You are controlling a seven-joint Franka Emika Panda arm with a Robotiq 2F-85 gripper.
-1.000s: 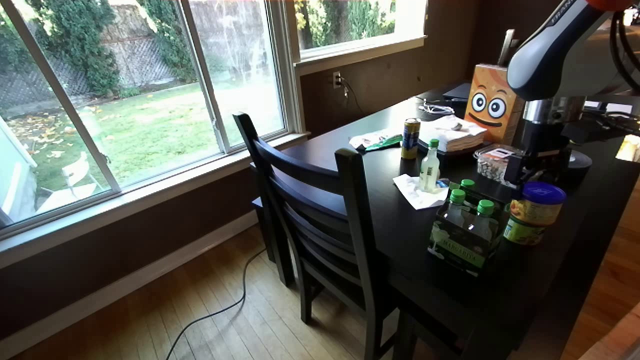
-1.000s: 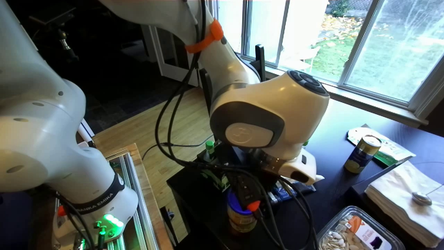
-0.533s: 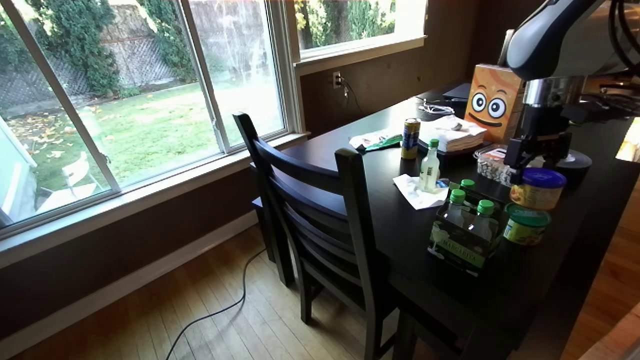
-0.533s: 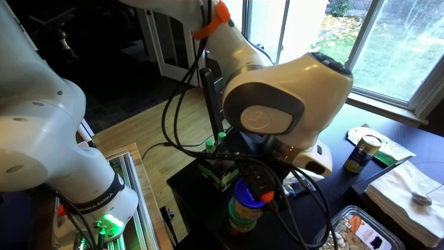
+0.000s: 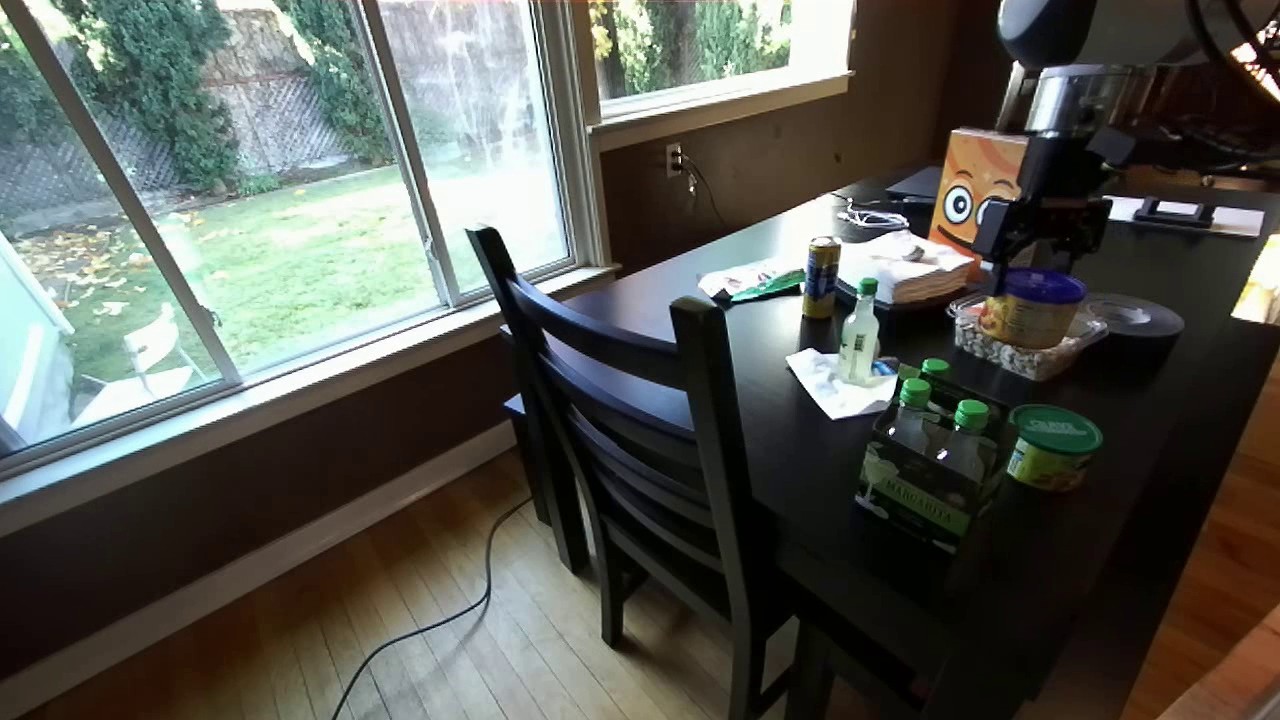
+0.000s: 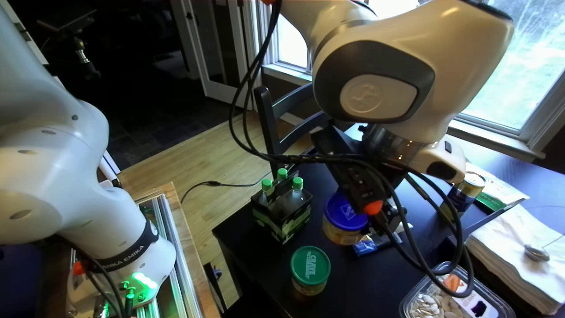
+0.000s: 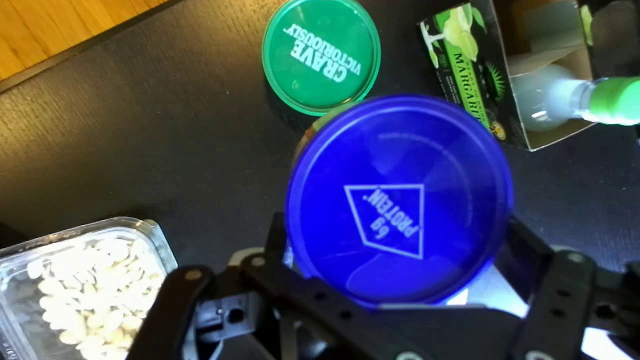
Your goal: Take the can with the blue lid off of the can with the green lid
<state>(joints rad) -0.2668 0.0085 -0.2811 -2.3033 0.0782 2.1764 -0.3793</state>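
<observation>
My end effector (image 7: 400,240) clamps the yellowish, blue-lidded can (image 5: 1033,310) above the table (image 7: 200,150), the green-lidded can (image 6: 310,269) and bottle carton (image 6: 282,218) standing nearby.

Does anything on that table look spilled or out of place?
Nothing looks spilled. Slightly odd: one bottle stands alone outside the carton, where three others sit. The blue-lidded can hangs in midair, but only because the gripper holds it.
</observation>
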